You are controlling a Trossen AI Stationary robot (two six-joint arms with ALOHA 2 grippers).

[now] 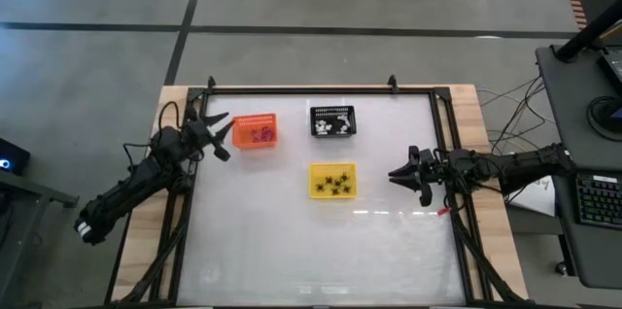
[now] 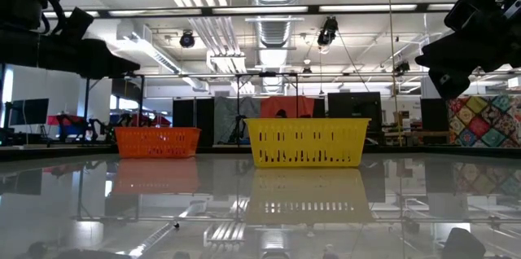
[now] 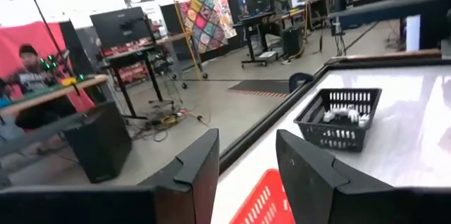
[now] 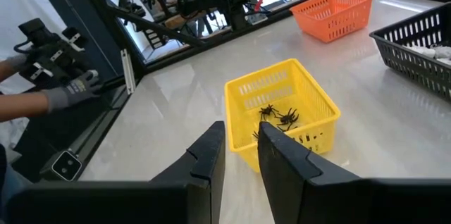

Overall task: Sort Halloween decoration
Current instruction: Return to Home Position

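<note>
The decoration pieces lie sorted in three small baskets standing on the white table. Purple pieces (image 1: 260, 135) are in the orange basket (image 1: 255, 132), white pieces (image 1: 335, 126) in the black basket (image 1: 332, 121), and black spiders (image 1: 335, 185) in the yellow basket (image 1: 332, 181). My left gripper (image 1: 219, 134) hovers open just left of the orange basket, whose rim (image 3: 264, 203) shows below its fingers. My right gripper (image 1: 397, 174) hangs right of the yellow basket (image 4: 282, 115), empty, with a narrow gap between its fingers (image 4: 242, 150). The spiders (image 4: 278, 117) rest on that basket's floor.
A black frame (image 1: 301, 88) runs along the table's far edge and sides. The near half of the table (image 1: 321, 260) carries no objects. A person's gloved hand (image 4: 63, 94) shows beyond the table, and another person (image 3: 28, 69) sits in the room behind.
</note>
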